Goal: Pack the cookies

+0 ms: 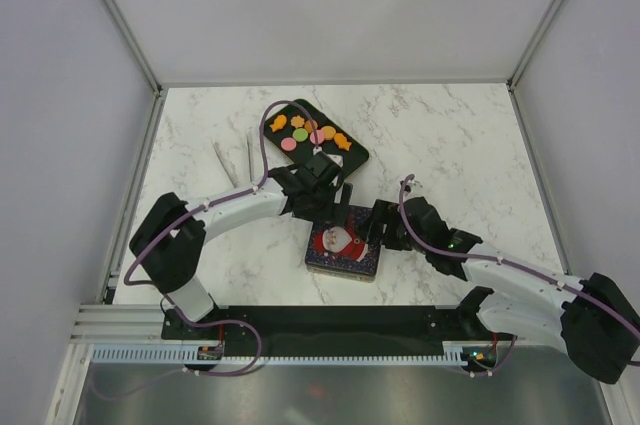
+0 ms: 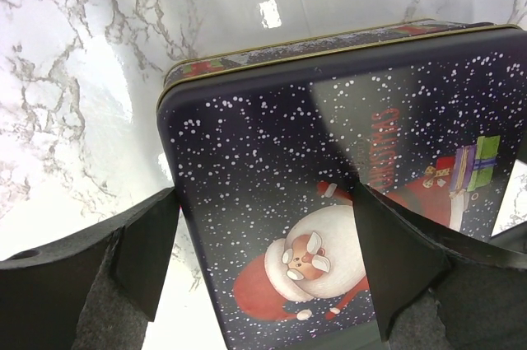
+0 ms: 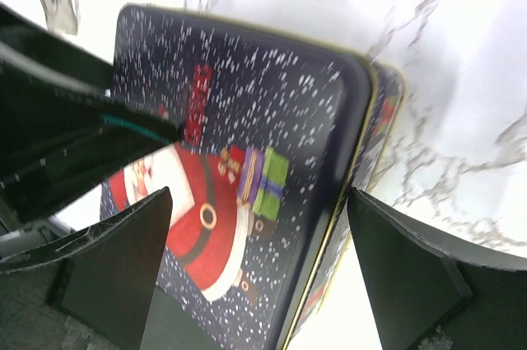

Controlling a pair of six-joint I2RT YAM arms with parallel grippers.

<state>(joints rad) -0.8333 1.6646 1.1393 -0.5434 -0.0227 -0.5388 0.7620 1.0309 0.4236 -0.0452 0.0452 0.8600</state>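
Top external: cookies [image 1: 300, 134] spread far-left to near-right.

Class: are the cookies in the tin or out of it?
Out: the cookies lie on the black tray, beyond the Santa tin.

About eight cookies [image 1: 299, 134]; one black tray [image 1: 352, 154]; one Santa tin [image 1: 340, 245]

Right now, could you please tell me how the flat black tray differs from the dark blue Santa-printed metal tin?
The black tray is plain; the Santa tin bears a snowy picture. The tray lies open, coloured cookies exposed; the tin is lidded, its inside hidden. The tray sits farther back; the tin sits in front of it, with the left end effector and right end effector at it. Both rest on the marble table.
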